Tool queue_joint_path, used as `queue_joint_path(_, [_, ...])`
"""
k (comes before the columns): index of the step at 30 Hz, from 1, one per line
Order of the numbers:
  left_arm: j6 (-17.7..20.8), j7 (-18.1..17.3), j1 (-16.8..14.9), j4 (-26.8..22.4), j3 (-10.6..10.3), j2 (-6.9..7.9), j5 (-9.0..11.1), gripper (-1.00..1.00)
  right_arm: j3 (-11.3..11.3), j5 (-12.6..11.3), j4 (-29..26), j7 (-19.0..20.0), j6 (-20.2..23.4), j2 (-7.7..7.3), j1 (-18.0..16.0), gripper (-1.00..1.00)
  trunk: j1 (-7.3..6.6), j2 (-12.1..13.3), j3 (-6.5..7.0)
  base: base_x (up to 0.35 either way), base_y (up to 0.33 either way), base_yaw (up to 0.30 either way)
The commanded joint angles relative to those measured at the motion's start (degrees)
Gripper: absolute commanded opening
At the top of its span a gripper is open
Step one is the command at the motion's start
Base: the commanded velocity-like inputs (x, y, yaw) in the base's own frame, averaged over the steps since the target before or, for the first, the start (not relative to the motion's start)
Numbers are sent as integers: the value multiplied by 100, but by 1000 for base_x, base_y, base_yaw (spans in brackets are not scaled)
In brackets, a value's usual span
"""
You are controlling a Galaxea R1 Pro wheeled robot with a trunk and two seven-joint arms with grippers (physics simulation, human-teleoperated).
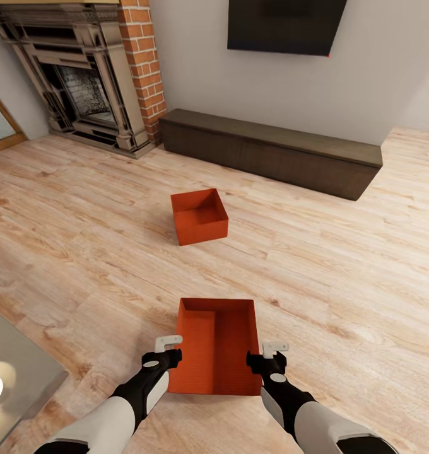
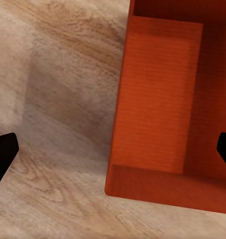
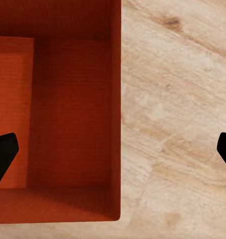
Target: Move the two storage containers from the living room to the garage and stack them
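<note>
The near storage container (image 1: 217, 345) is lying on the wood floor (image 1: 340, 265) between the left gripper (image 1: 168, 343) and the right gripper (image 1: 274, 348), both spread wide over its side walls. A second container (image 1: 199, 216) is sitting farther ahead; two in all.

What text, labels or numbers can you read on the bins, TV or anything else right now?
None: no readable text anywhere.
Near storage container: plain orange-red walls, no label.
Far storage container: plain, no label.
TV: black screen, no legible logo; a tiny red mark at its lower edge is too small to read.
Bench and fireplace: no lettering.
</note>
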Motion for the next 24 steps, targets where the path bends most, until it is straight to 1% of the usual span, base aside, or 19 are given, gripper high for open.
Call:
queue_joint_path(1, [19,23,0,-9,-18,4,42,100,11,34,6,-33,-7,1,-2,100,22,-43,-22,0,0,0])
queue_joint_path(20, [28,14,0,-9,-33,19,19,100,11,34,12,8,-7,-7,-5,100,440,-805,-363,0,0,0])
queue_joint_path(21, [28,14,0,-16,-54,19,17,100,11,32,13,9,-7,-7,-3,100,462,-845,-381,0,0,0])
queue_joint_path(22, [28,14,0,-20,-133,19,19,100,10,33,12,13,-7,-7,-4,100,483,-886,-399,0,0,0])
queue_joint_path(23, [28,14,0,-19,-265,19,20,100,10,33,13,16,-7,-7,-4,100,505,-926,-417,0,0,0])
queue_joint_path(24, [28,14,0,-19,-328,19,20,100,10,33,14,17,-7,-8,-5,100,527,-966,-435,0,0,0])
